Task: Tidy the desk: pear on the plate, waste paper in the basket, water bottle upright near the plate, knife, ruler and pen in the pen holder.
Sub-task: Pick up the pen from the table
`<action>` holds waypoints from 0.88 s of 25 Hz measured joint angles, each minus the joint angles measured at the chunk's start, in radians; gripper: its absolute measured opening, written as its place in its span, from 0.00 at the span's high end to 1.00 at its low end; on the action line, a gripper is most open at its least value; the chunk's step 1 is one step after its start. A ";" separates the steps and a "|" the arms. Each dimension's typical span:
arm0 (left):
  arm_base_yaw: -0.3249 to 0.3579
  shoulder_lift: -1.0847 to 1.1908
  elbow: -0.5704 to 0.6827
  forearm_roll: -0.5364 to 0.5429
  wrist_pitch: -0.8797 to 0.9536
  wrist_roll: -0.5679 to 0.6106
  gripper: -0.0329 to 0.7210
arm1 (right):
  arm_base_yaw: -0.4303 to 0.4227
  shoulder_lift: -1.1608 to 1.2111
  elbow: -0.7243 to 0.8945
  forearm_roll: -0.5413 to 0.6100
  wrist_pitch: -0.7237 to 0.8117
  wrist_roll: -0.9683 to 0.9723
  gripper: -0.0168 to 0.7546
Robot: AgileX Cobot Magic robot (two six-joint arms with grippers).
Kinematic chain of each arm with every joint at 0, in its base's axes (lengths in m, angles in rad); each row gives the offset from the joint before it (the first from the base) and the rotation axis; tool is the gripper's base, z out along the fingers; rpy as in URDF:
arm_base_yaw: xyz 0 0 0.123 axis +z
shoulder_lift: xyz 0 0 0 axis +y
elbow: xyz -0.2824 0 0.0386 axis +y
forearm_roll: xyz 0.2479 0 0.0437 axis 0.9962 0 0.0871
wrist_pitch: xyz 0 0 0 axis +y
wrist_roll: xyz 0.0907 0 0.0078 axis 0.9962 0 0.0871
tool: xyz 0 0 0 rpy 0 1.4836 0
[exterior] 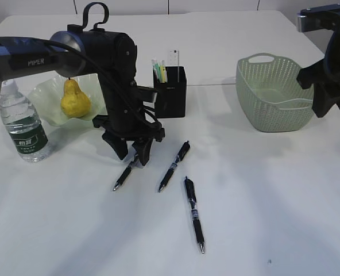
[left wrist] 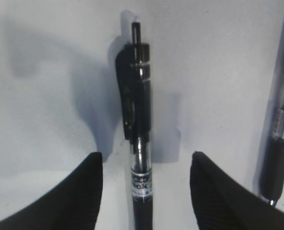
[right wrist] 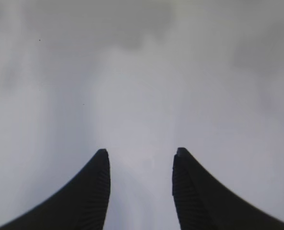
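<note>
Water bottle (exterior: 24, 129): standing upright on the desk (exterior: 262, 201), left of the left claw (exterior: 130, 150). Pear (exterior: 74, 99): sitting on the plate (exterior: 46, 100), behind and left of that claw. Left claw: hanging open, fingers straddling pen 1 (exterior: 124, 174) without clamping it. Pen holder (exterior: 170, 92): standing behind and right of it, already holding the ruler (exterior: 173, 58). Pens 2 (exterior: 174, 165) and 3 (exterior: 194, 214): lying right of it. Basket (exterior: 271, 92): sitting left of the right arm. Right claw (right wrist: 141, 165): hanging open over bare desk.
</note>
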 joint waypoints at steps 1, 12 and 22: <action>0.000 0.000 0.000 0.000 0.000 0.002 0.43 | 0.000 0.000 0.000 0.000 0.000 0.000 0.52; 0.000 0.000 0.000 -0.002 0.000 0.002 0.43 | 0.000 0.000 0.000 0.000 -0.004 0.000 0.52; 0.000 0.006 0.000 -0.044 0.000 0.002 0.43 | 0.000 0.000 0.000 0.000 -0.004 0.000 0.52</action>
